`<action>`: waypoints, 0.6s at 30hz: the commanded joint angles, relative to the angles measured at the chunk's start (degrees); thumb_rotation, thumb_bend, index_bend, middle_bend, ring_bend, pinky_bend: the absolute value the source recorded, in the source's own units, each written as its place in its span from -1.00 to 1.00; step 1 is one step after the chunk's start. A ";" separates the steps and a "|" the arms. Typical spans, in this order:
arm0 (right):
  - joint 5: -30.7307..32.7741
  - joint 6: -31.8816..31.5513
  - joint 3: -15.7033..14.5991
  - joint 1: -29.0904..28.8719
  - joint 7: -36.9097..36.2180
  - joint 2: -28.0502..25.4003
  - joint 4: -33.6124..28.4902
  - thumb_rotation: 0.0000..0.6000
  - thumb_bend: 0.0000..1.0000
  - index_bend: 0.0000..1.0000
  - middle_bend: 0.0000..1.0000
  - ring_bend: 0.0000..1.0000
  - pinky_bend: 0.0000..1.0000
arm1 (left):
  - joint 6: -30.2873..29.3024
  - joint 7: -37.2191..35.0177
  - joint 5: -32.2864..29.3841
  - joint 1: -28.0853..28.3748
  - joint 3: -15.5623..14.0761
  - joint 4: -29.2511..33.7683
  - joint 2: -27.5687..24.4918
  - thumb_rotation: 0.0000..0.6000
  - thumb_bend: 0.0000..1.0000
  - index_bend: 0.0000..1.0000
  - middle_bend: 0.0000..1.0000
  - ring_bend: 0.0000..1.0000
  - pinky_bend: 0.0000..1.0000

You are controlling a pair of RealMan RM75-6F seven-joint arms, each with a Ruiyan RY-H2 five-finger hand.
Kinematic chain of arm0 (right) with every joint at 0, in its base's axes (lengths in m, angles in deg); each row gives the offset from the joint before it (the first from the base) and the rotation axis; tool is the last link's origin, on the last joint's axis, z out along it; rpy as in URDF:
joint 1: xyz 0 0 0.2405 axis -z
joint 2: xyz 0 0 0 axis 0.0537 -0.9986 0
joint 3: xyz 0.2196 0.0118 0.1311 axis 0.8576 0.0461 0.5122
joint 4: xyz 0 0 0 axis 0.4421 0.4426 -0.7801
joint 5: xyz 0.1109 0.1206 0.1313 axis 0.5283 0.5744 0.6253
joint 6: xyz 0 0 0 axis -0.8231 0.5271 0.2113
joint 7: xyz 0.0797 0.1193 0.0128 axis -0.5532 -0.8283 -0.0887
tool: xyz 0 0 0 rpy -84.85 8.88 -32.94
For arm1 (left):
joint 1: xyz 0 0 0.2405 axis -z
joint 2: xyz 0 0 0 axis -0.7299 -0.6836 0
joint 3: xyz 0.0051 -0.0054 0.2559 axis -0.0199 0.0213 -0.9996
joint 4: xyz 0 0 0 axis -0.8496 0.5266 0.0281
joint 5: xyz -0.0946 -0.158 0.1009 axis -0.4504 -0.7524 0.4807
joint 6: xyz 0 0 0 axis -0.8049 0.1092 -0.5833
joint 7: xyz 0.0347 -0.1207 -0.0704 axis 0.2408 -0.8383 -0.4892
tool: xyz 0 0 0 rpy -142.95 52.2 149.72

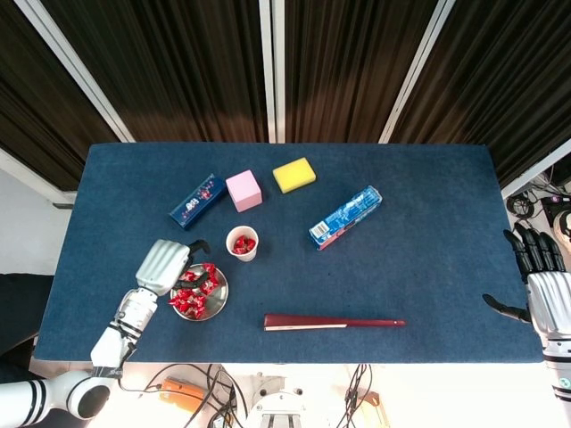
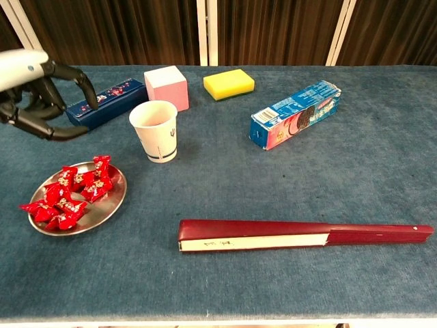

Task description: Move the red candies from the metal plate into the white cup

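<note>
Left hand (image 1: 163,264): fingers apart, empty, beside round metal plate (image 2: 102,212) of red wrapped candies (image 2: 72,193). Right hand (image 1: 539,290): fingers apart, empty. White paper cup (image 2: 156,130): upright.

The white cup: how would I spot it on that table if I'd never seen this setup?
Start at the blue table and look to its left half, just in front of the pink block. The white cup stands upright there, beside the metal plate of red candies. It is the only open-topped, round container, with a few red candies visible inside.
</note>
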 commanded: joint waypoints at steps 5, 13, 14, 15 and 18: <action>0.15 -0.07 0.08 0.02 0.47 -0.51 -0.62 1.00 -0.76 -1.00 -1.00 -1.00 -1.00 | 2.07 2.91 -1.27 -1.59 -2.16 -5.56 6.81 0.74 -0.55 -0.15 0.85 0.67 0.43; 0.31 -0.10 -0.05 0.16 0.28 -0.47 -0.61 1.00 -0.76 -1.00 -1.00 -1.00 -1.00 | 2.19 7.85 -3.16 -2.23 -1.91 -9.19 10.84 0.74 -0.58 -0.15 0.85 0.67 0.43; 0.32 -0.09 -0.06 0.16 0.23 -0.46 -0.59 1.00 -0.76 -1.00 -1.00 -1.00 -1.00 | 2.24 8.34 -3.37 -2.24 -1.83 -9.45 11.07 0.74 -0.58 -0.15 0.85 0.67 0.43; 0.31 -0.08 -0.06 0.15 0.22 -0.45 -0.57 1.00 -0.76 -1.00 -1.00 -1.00 -1.00 | 2.29 8.79 -3.56 -2.26 -1.76 -9.64 11.25 0.74 -0.58 -0.15 0.85 0.67 0.43; 0.30 -0.10 -0.07 0.16 0.18 -0.47 -0.48 1.00 -0.76 -1.00 -1.00 -1.00 -1.00 | 2.29 10.09 -4.05 -2.39 -1.55 -10.17 11.73 0.74 -0.58 -0.15 0.85 0.67 0.43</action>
